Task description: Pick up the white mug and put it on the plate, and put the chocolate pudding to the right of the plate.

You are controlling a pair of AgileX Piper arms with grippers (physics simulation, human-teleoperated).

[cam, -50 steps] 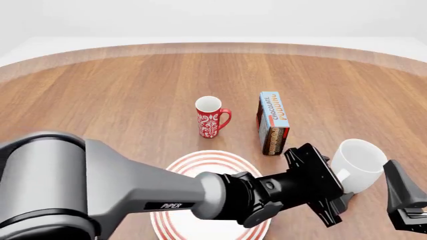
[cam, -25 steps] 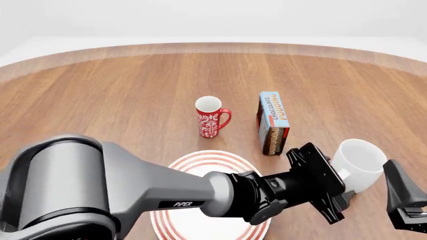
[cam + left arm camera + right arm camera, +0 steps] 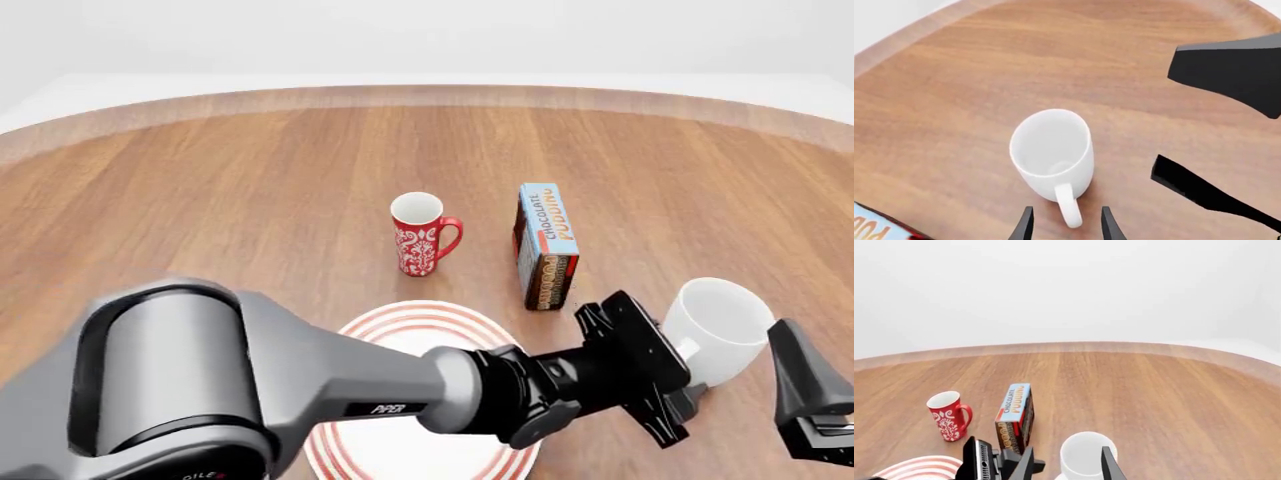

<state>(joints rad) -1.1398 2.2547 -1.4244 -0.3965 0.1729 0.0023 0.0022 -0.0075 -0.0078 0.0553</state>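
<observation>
Fingers of the left gripper (image 3: 1065, 227) spread apart, short of the white mug. Right gripper (image 3: 1065, 466) open too. Mug empty, at two o'clock from the empty plate (image 3: 400, 328); chocolate pudding (image 3: 545, 246) upright at one. Wooden table (image 3: 240, 200), white surroundings.

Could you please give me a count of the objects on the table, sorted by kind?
Mugs: 2 (white mug, red patterned mug)
Plates: 1 (red-ringed plate)
Cartons: 1 (chocolate pudding)
Total: 4
</observation>
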